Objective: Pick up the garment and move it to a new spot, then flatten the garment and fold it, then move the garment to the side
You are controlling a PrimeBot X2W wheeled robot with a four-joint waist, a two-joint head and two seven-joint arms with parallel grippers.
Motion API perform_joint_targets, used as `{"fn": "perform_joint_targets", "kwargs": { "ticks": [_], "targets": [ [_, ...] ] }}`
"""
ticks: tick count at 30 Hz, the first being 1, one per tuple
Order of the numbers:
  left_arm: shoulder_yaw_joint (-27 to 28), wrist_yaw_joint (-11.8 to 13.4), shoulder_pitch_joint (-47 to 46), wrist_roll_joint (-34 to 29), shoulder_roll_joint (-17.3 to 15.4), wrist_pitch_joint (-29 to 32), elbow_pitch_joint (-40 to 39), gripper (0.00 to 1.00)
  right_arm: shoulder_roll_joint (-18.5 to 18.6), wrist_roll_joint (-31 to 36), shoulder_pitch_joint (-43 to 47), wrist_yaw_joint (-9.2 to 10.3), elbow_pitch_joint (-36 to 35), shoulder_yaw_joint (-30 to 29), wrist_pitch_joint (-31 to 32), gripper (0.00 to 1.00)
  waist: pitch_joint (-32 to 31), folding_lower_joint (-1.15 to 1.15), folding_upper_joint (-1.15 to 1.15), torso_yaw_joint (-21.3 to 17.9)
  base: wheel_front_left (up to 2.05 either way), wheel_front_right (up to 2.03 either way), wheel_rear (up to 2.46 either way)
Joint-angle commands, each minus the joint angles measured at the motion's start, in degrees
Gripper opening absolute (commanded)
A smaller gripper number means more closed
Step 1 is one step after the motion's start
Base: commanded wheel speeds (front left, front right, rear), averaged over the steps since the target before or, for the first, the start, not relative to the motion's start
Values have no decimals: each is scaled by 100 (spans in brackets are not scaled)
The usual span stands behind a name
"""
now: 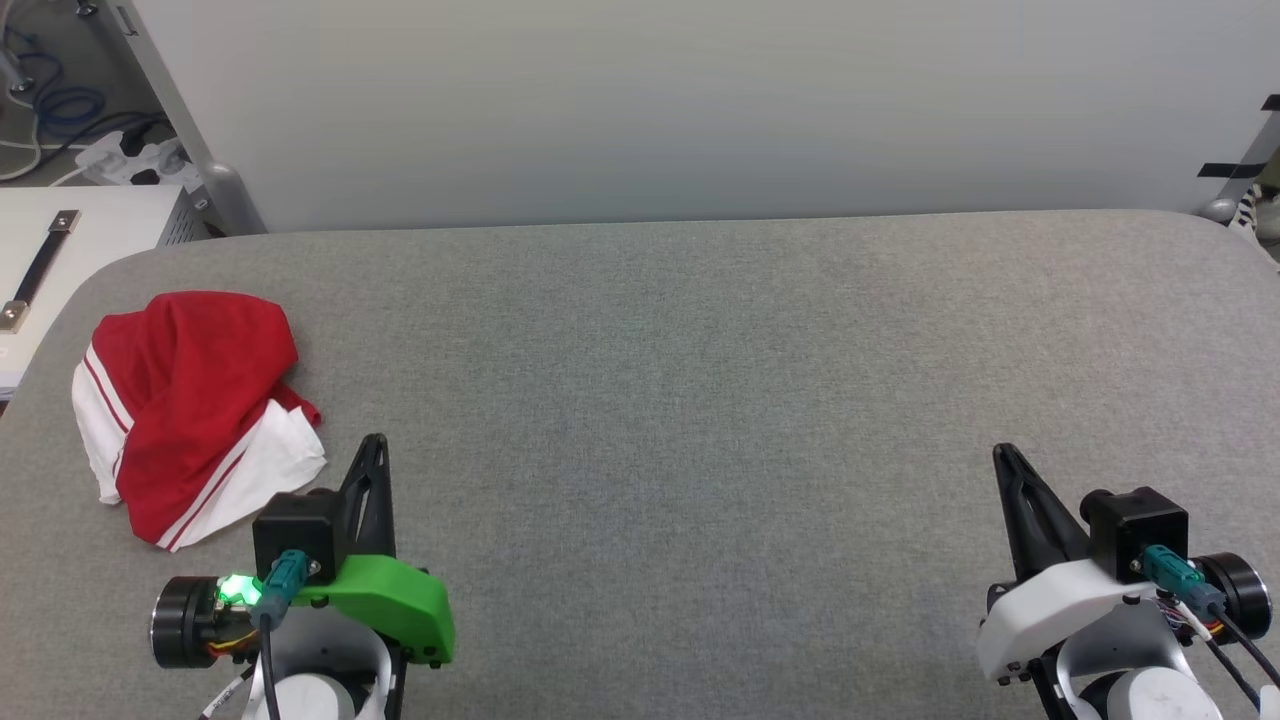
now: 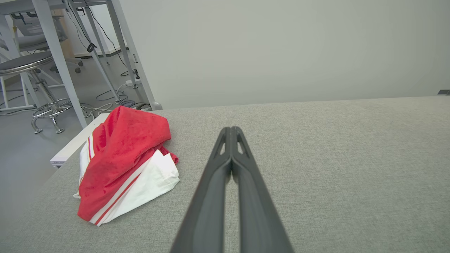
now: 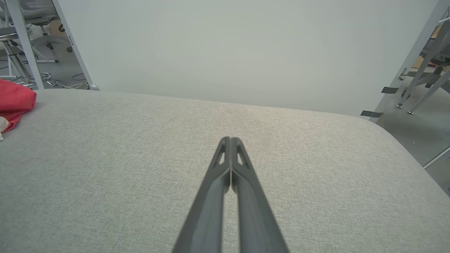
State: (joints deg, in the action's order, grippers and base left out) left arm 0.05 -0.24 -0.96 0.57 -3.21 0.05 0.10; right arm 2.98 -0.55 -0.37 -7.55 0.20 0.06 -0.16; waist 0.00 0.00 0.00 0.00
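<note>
The garment lies crumpled in a heap at the left end of the grey table, red fabric on top with white sleeve cloth and red-and-white striped trim showing; its print is hidden. In the left wrist view the garment sits left of the fingers. My left gripper is shut and empty, just right of the heap and apart from it; its tips meet above bare cloth. My right gripper is shut and empty near the table's front right, tips together. A red edge of the garment shows far left.
A pale wall backs the table. A white cabinet with a strap handle stands beyond the left edge. Cables, a stool and desk legs are on the floor to the left. Taped frame legs stand off the right corner.
</note>
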Motion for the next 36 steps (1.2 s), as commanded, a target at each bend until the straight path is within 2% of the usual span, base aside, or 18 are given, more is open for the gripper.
{"fn": "perform_joint_targets", "kwargs": {
  "ticks": [1,15,16,36],
  "targets": [
    [-5,24,96,-57,34,-5,-10,0,-11,55,37,6,-20,-6,16,0,0,0,0,0,0,0,0],
    [-5,24,96,-57,34,-5,-10,0,-11,55,37,6,-20,-6,16,0,0,0,0,0,0,0,0],
    [3,-1,-4,2,-2,0,1,100,1,-3,0,0,3,1,0,100,0,0,0,0,0,0,0],
    [-47,22,-6,170,2,-213,138,100,-1,-127,-33,1,67,-97,-210,100,16,0,0,-8,0,0,0]
  ]
}}
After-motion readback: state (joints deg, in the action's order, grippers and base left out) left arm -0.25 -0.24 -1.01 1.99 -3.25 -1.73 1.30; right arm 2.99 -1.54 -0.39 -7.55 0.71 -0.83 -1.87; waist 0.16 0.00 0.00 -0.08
